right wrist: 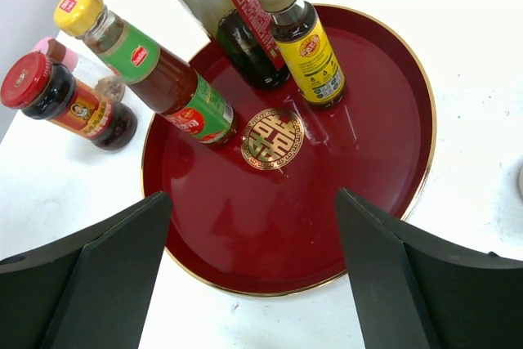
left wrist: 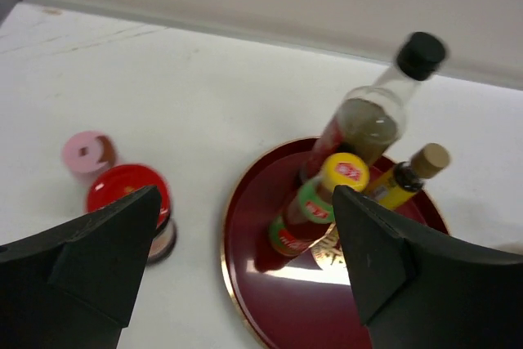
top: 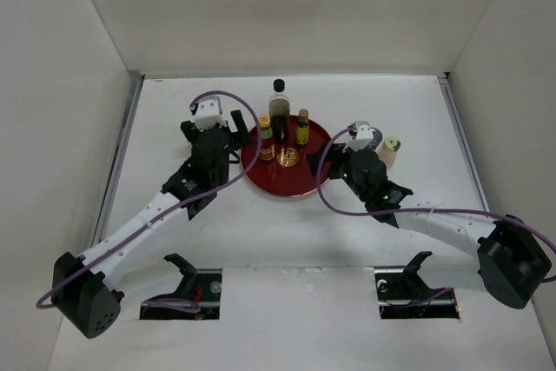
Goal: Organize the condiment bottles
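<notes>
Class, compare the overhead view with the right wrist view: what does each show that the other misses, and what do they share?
Only overhead: the left arm, the right arm, the cream-topped shaker and the tall bottle's black cap. Only right wrist: the red-lidded jar and pink shaker beside the red tray. Both: that tray with the yellow-capped bottle and small amber bottle standing on it.

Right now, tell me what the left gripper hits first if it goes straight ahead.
Most likely the back wall, as the open left gripper points almost level, high above the table. Depth is unclear, but it would pass well above the tray's rim.
</notes>
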Controlling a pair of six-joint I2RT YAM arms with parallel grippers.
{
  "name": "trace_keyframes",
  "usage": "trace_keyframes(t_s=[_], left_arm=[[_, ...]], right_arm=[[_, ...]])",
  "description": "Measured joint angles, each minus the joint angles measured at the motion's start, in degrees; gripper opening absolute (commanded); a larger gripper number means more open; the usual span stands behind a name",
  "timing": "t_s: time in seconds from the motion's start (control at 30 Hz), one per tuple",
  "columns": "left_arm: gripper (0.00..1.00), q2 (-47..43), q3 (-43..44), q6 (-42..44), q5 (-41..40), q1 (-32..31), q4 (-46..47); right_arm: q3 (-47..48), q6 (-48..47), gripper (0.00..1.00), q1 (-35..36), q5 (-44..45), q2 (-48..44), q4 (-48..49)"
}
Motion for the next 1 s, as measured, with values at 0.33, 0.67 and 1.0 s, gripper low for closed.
trace_keyframes(t_s=[0.33,0.67,1.0], left_arm=[[0.9,1.0,-5.8,-5.2,0.0,9.0,-9.7],[0.9,11.5,-5.7,-5.7,-1.0,11.8,-8.0],[0.84,17.7,-4.0,-5.7,-1.5,14.3,-3.3]], right_arm=[[0.0,0.0,0.98,-0.2,-0.4,0.8,0.2],[0.0,0.0,0.98,-0.2,-0.9,1.2,0.4],[0.0,0.0,0.98,-0.2,-1.5,1.4,0.4]])
